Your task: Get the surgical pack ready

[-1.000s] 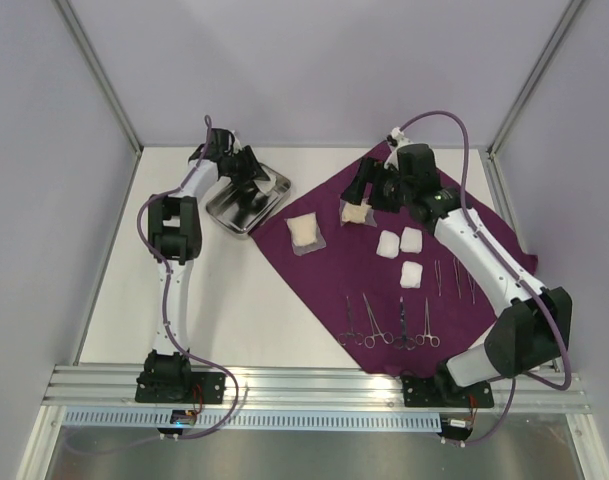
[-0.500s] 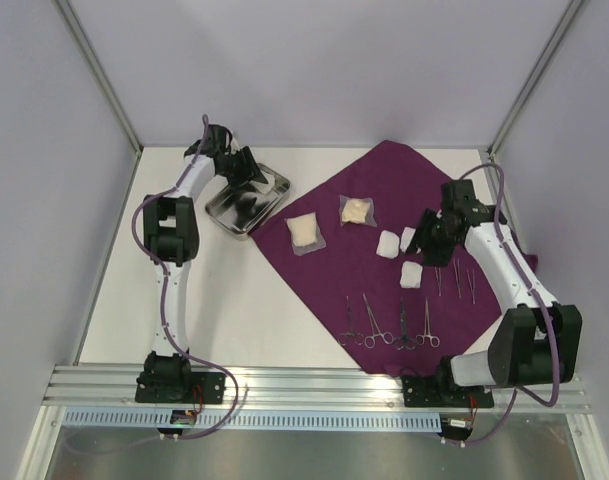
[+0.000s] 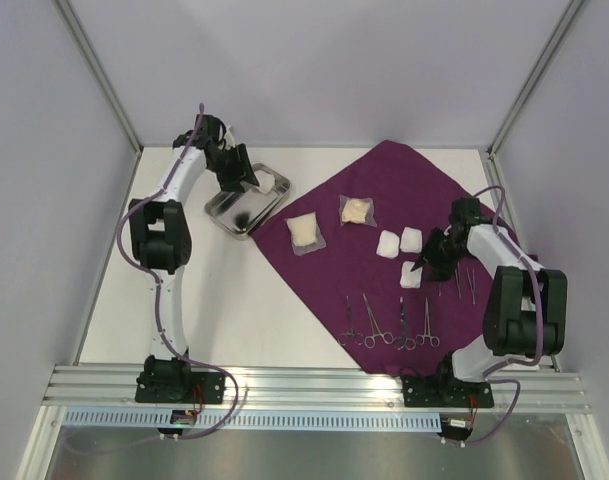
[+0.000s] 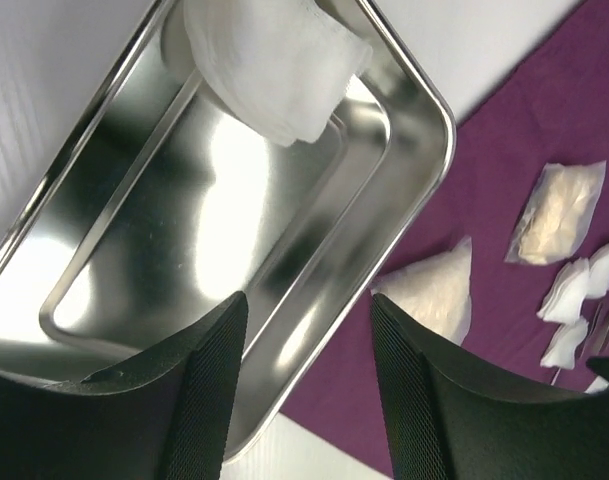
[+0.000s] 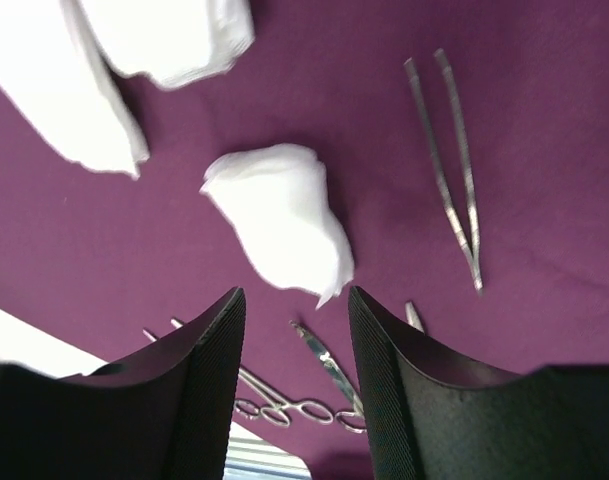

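The dark purple cloth (image 3: pixel 384 190) lies spread on the table's right half. The steel tray (image 3: pixel 232 210) sits off its left corner with a white gauze pad (image 3: pixel 267 183) (image 4: pixel 274 60) inside. My left gripper (image 3: pixel 234 177) (image 4: pixel 309 390) hangs open above the tray (image 4: pixel 184 230), whose right rim runs between the jaws. Three loose gauze pads (image 3: pixel 388 244) lie on the cloth. My right gripper (image 3: pixel 420 265) (image 5: pixel 296 300) is open just short of the nearest pad (image 5: pixel 279 225), holding nothing. Several steel clamps (image 3: pixel 384 325) (image 5: pixel 329 365) lie in a row at the cloth's near edge.
Two packaged gauze squares (image 3: pixel 306 232) (image 3: pixel 357 211) lie on the cloth's left part. Thin tweezers (image 3: pixel 457 278) (image 5: pixel 449 170) rest right of the loose pads, under my right arm. Frame posts and grey walls close in the table on three sides.
My right arm swung from the far packaged gauze back to the near right, over the loose pad, its jaws narrowing. My left gripper drew back, uncovering the gauze pad in the tray.
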`<action>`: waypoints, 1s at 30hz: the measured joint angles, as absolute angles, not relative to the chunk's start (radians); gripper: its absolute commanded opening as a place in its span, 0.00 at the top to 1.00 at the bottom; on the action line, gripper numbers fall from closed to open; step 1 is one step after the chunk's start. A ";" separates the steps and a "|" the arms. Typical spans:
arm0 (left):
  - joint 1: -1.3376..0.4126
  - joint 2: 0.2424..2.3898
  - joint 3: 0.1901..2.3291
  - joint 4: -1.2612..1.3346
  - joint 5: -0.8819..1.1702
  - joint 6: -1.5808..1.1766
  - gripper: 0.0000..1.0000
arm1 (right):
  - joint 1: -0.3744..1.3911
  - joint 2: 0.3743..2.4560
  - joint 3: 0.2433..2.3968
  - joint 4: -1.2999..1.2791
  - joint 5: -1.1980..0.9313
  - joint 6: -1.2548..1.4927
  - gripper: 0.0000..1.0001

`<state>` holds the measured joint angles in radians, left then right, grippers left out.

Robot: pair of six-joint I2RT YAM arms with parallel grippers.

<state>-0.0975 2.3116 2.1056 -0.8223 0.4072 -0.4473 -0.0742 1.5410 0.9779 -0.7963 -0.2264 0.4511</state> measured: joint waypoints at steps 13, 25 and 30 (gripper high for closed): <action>-0.097 2.107 1.975 -0.891 0.363 -0.205 0.41 | -0.119 1.655 0.934 -0.631 -0.270 0.384 0.54; -0.097 2.093 1.955 -0.895 0.368 -0.145 0.43 | -0.121 1.654 0.900 -0.560 -0.346 0.350 0.79; -0.097 2.092 1.955 -0.897 0.368 -0.127 0.44 | -0.120 1.644 0.891 -0.563 -0.369 0.336 1.00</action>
